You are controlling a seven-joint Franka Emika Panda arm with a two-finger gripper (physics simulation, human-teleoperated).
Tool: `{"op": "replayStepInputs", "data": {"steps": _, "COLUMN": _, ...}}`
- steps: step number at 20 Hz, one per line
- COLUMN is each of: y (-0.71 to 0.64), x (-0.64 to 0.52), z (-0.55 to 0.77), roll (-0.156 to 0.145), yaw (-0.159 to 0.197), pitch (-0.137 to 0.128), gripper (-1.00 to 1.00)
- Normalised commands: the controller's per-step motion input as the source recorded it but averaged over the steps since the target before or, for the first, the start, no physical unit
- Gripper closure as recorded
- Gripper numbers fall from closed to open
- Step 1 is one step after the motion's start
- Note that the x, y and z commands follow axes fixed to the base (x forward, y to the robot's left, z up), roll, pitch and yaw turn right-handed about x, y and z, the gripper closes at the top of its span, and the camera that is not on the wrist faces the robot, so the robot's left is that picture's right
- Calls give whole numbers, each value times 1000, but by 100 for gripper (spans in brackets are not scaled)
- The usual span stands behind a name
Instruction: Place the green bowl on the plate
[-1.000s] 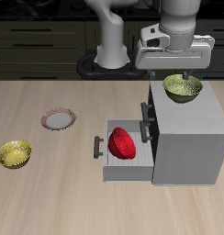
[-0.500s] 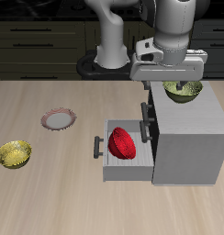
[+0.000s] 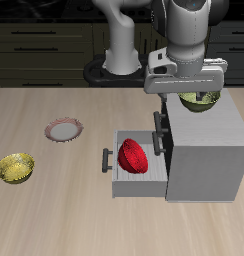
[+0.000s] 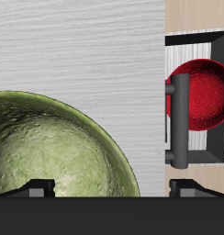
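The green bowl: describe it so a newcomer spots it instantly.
Find the grey cabinet with its open drawer. On the cabinet's top, under the gripper, sits the olive-green speckled bowl. The red bowl lies in the drawer; the brighter yellow bowl sits on the table.

even bright sim light, soft shadows, sharp, no glare

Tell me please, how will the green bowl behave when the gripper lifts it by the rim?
The green bowl looks rigid, so it should probably keep its shape. Its wall is curved and looks smooth, so it might slip or tilt between the fingers. It sits on the cabinet top, high above the table, so a slip could send it rolling.
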Motion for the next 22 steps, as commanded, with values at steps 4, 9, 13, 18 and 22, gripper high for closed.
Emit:
{"op": "replayStepInputs", "data": {"steps": 4, "y": 37, "x": -50, "z": 98, "roll": 34, "yaw": 14, "pitch": -33, "gripper": 100}}
{"op": "replayStepInputs", "data": {"steps": 9, "y": -5, "x": -35, "z": 81, "roll": 11, "yaw": 1, "pitch": -17, "gripper": 100}}
{"op": "replayStepInputs", "data": {"steps": 13, "y": 2, "x": -14, "z": 67, "roll": 9, "yaw": 10, "pitch": -17, "gripper": 100}}
{"op": "replayStepInputs", "data": {"steps": 18, "y": -18, "x": -68, "z": 82, "roll": 9, "yaw": 16, "pitch": -23, "gripper": 100}}
{"op": "replayStepInputs", "data": {"steps": 22, "y": 6, "x": -102, "z": 122, "roll": 10, "yaw": 31, "pitch": -34, "gripper": 100}}
